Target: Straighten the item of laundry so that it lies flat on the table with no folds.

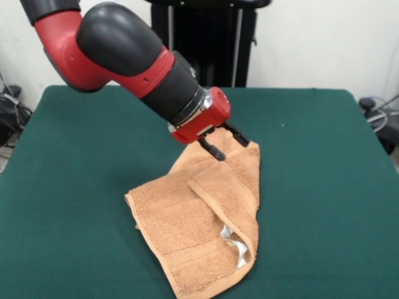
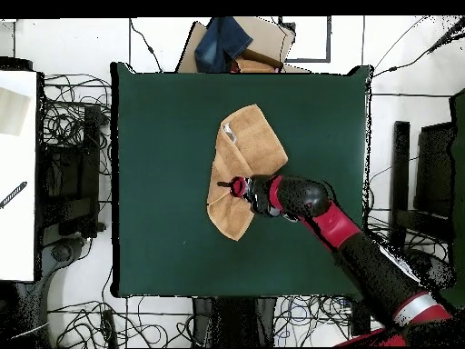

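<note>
The towel (image 1: 199, 230) is far from flat. It lies on the green tabletop (image 1: 324, 187) in a crumpled, roughly triangular heap, with one long side turned over on itself so that a flap covers much of the cloth beneath. The white label (image 1: 235, 244) shows under the edge of that flap, at the end of the towel farthest from the claw (image 1: 225, 142). The cloth lies on the tabletop below the claw, and no fold is being lifted. Judging by this, the job is in an early or middle stage: the turned-over flap has yet to be opened, and the whole piece has yet to be spread and smoothed.

The arm reaches down at a slant, its red wrist tilted, with the two dark fingers (image 1: 212, 149) pointing down and sideways over the towel. The fingers stand wide apart, the towel below them. The claw is open and does not pinch the cloth. In the overhead view the claw (image 2: 229, 185) sits over the towel's long edge, with most of the cloth spread to either side of it.
</note>
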Available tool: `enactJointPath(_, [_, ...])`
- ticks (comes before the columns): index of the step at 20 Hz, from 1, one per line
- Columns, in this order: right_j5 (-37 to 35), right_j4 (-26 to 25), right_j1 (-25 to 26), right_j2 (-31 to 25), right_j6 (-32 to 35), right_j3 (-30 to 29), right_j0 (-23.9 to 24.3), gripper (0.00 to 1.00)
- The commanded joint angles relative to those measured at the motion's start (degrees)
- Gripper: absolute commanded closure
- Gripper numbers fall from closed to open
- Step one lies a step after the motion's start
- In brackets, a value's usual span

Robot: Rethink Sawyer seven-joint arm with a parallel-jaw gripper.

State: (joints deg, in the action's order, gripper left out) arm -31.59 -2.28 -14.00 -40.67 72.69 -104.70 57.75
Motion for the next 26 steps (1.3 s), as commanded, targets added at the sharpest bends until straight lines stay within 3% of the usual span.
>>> enactJointPath(1, [-3.88,2.74,2.12,0.5,5.07,6.14,-2.03,0.0])
enactJointPath(6, [-1.64,1.72,2.03,0.5,5.25,5.08,-1.72,0.0])
enactJointPath(21, [-3.37,0.23,3.31,0.98,2.21,8.39,-1.32,0.0])
enactJointPath(26, [-4.99,0.06,1.44,1.87,2.83,8.81,-1.96,0.0])
